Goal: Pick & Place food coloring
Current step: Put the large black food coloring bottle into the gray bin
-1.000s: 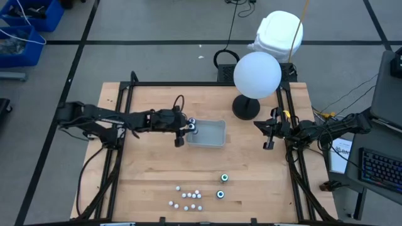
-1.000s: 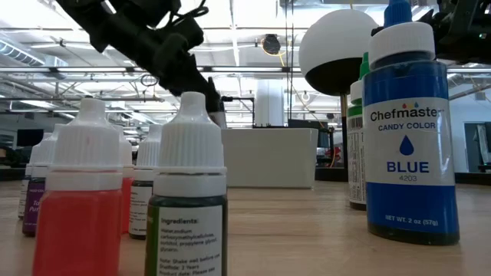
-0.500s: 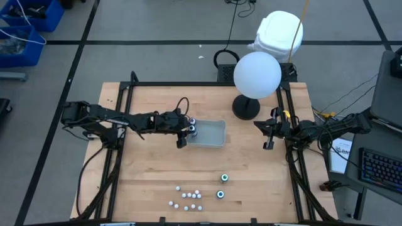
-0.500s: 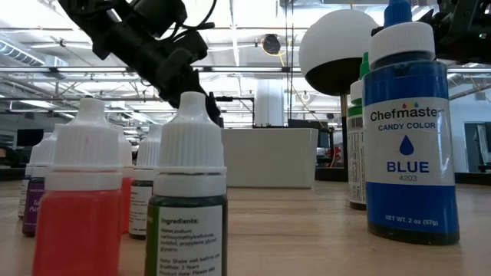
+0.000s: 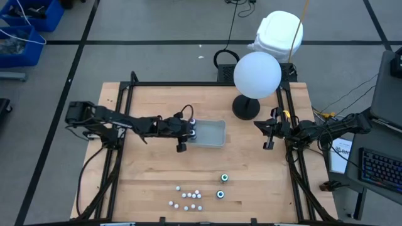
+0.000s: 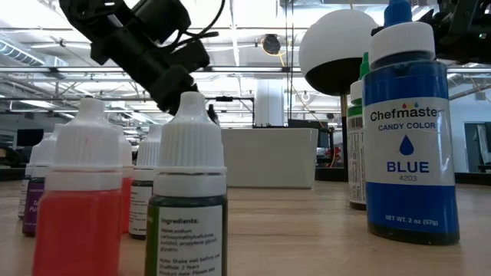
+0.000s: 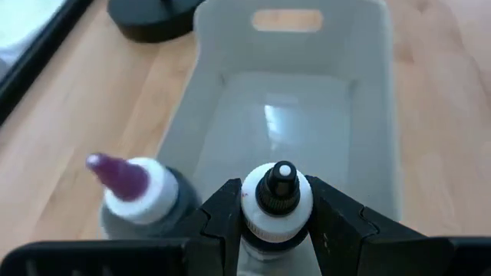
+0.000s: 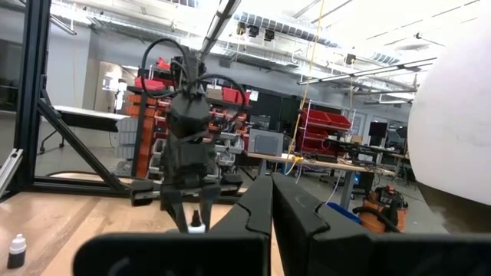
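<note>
Small white-capped dropper bottles [image 6: 188, 199] stand close on the table [image 6: 307, 238]; a blue Chefmaster bottle [image 6: 406, 130] stands right; a white tray [image 6: 268, 157] sits behind.

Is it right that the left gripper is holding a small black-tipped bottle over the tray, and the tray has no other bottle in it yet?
Not quite. The left gripper does hold a black-tipped bottle at the tray, but the tray is not without another bottle: a purple-tipped bottle already stands in its near corner, beside the held one. The left wrist view shows it.

Robotics lab/workshop, red parts bins [image 8: 326, 123], ceiling strip lights [image 6: 253, 11], workbenches [image 8: 307, 162]
</note>
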Tool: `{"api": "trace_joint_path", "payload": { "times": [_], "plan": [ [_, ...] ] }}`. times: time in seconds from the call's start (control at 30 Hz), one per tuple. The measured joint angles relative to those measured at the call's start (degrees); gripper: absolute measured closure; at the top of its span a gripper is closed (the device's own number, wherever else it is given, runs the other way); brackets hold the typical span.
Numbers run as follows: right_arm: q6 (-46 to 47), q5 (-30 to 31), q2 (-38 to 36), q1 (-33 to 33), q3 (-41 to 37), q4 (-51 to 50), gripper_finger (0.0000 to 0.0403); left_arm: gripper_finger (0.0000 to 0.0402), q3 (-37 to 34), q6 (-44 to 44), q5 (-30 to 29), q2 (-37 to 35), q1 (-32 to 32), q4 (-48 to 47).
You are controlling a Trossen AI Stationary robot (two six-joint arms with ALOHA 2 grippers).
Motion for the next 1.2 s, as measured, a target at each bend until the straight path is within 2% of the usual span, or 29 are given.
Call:
{"api": "trace_joint_path", "payload": {
  "times": [0.6, 1.2],
  "plan": [
    [-0.7, 0.0, 0.0, 0.0, 0.0, 0.1, 0.0403, 0.0278, 0.2, -0.4, 0.1, 3.0, 0.6, 1.0],
    [-1.3, 0.0, 0.0, 0.0, 0.0, 0.0, 0.0403, 0.0278, 0.2, -3.6, 0.1, 2.6, 0.5, -1.2]
  ]
}}
